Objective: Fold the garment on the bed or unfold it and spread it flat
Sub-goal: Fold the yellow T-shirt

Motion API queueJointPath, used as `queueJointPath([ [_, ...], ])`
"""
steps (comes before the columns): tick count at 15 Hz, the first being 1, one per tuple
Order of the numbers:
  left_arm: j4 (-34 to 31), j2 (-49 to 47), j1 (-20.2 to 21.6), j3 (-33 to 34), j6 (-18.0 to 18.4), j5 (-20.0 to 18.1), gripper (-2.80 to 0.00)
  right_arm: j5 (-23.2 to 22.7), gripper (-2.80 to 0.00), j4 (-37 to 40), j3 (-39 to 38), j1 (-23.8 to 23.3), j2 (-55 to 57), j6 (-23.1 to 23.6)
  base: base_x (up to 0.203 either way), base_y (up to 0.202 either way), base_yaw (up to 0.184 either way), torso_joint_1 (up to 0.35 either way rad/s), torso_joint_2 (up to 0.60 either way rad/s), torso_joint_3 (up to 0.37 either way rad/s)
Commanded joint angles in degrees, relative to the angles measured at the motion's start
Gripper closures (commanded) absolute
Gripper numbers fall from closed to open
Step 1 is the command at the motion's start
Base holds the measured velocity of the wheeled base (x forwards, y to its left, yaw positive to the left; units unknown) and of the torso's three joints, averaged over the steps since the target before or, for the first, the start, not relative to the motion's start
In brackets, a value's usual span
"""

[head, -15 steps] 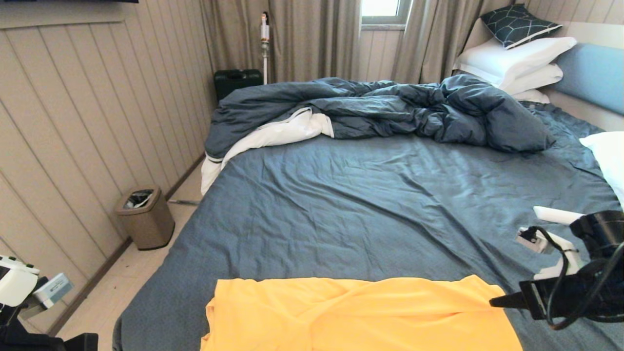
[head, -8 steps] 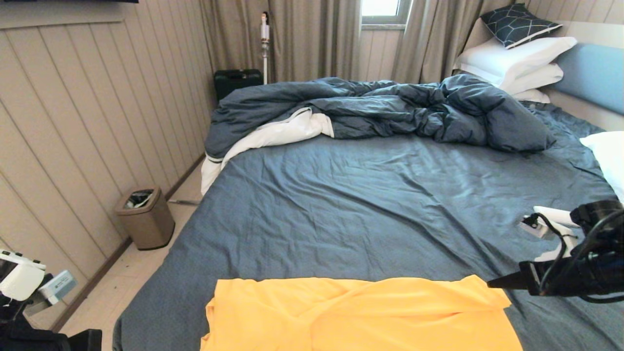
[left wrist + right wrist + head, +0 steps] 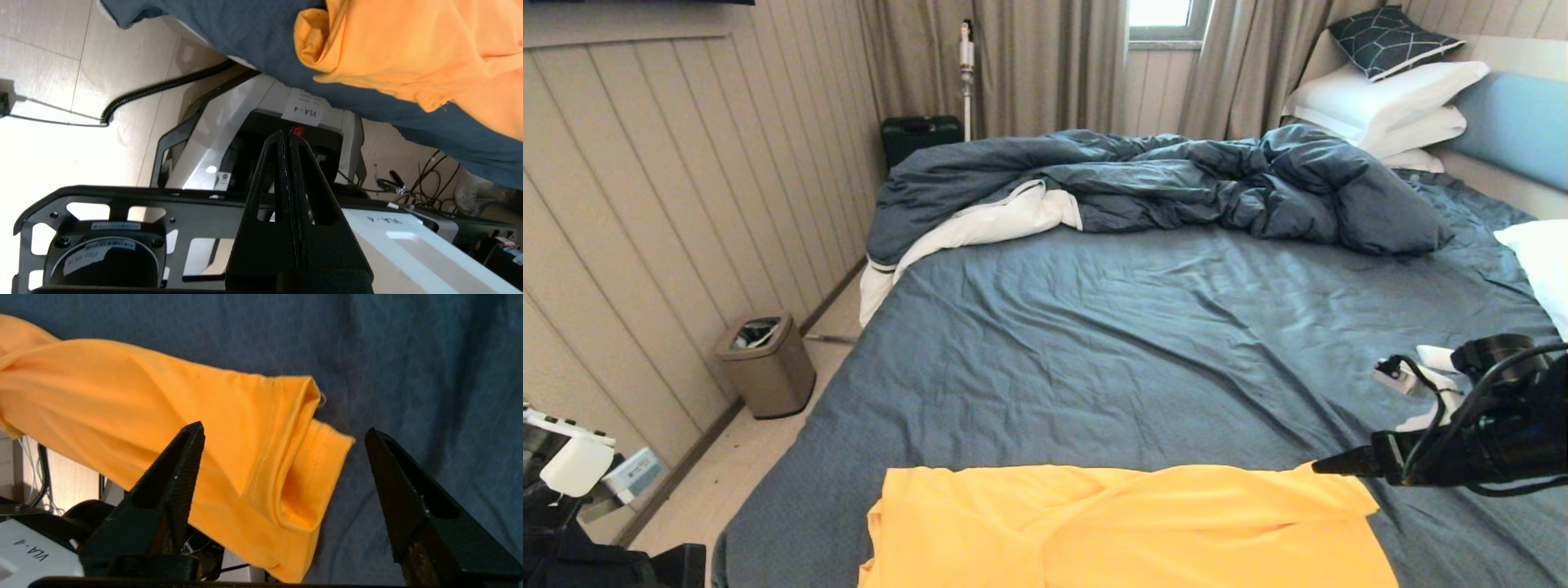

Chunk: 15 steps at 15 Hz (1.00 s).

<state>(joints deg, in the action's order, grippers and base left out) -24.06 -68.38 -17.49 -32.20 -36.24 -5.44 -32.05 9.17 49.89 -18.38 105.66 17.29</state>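
Here the garment (image 3: 1127, 527) lies on the near edge of the bed (image 3: 1160, 359), a yellow shirt spread left to right with soft folds across it and its near part hanging over the bed's edge. Its right corner is doubled over itself, the hem rolled into a thick fold (image 3: 286, 457). The right gripper (image 3: 1327, 467) hovers at that corner, its tip pointing left; in the right wrist view (image 3: 282, 435) its jaws stand wide apart, released, one over the yellow cloth and the other over bare sheet, the folded hem between them with nothing pinched. The left gripper (image 3: 288, 136) is clenched on nothing, fingers pressed together, low beside the bed's near left corner over the floor and the robot's base. Farther back lies the rumpled duvet (image 3: 1176, 184), with white pillows (image 3: 1388, 98) at the far right. A bin (image 3: 766, 363) stands on the floor left of the bed.
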Motion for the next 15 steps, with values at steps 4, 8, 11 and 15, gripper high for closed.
queueJointPath([
  [4,-0.02,-0.62,0.00,0.29,-0.23,-0.10,0.00,-0.10,-2.80,-1.43,1.64,-0.20,0.66,0.02,0.000,0.000,0.000,0.000,0.00,0.000],
  [8,-0.02,-1.25,0.00,0.29,-0.41,-0.85,0.00,-0.21,-2.80,-1.52,0.04,2.59,2.01,-0.03,0.000,0.000,0.000,0.000,0.00,0.000],
  [11,0.30,-1.91,0.00,0.26,-0.41,-0.80,0.00,-0.12,-2.80,-1.61,-0.06,3.96,2.19,-0.15,0.000,0.000,0.000,0.000,0.00,0.000],
  [15,0.83,-2.79,0.00,0.81,-0.50,-0.94,0.00,0.06,-2.80,-4.95,-0.14,4.65,3.06,-0.12,0.000,0.000,0.000,0.000,0.00,0.000],
])
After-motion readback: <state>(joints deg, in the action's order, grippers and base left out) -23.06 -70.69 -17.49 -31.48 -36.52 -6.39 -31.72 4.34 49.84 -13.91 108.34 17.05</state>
